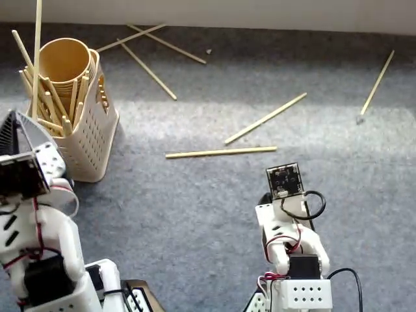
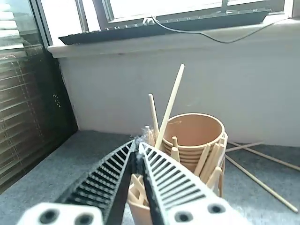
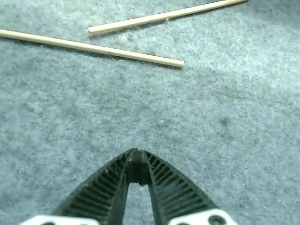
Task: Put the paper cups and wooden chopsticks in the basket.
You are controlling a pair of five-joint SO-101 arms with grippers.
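Observation:
A cream perforated basket (image 1: 94, 133) stands at the far left with stacked paper cups (image 1: 65, 58) and several wooden chopsticks (image 1: 55, 101) in it. My left gripper (image 2: 139, 143) is shut and empty, just in front of the basket, level with the cups (image 2: 194, 136) and an upright chopstick (image 2: 169, 105); its black fingers (image 1: 16, 130) show beside the basket. My right gripper (image 3: 135, 155) is shut and empty, low over the carpet, short of two loose chopsticks (image 3: 93, 47) (image 3: 164, 16). These lie mid-table (image 1: 221, 152) (image 1: 265, 118).
More loose chopsticks lie on the grey carpet: three at the back (image 1: 148, 70) (image 1: 168, 44) (image 1: 130, 38) and one far right (image 1: 377, 82). A white wall runs along the back edge. The right arm's base (image 1: 296, 273) is at the front, right of centre.

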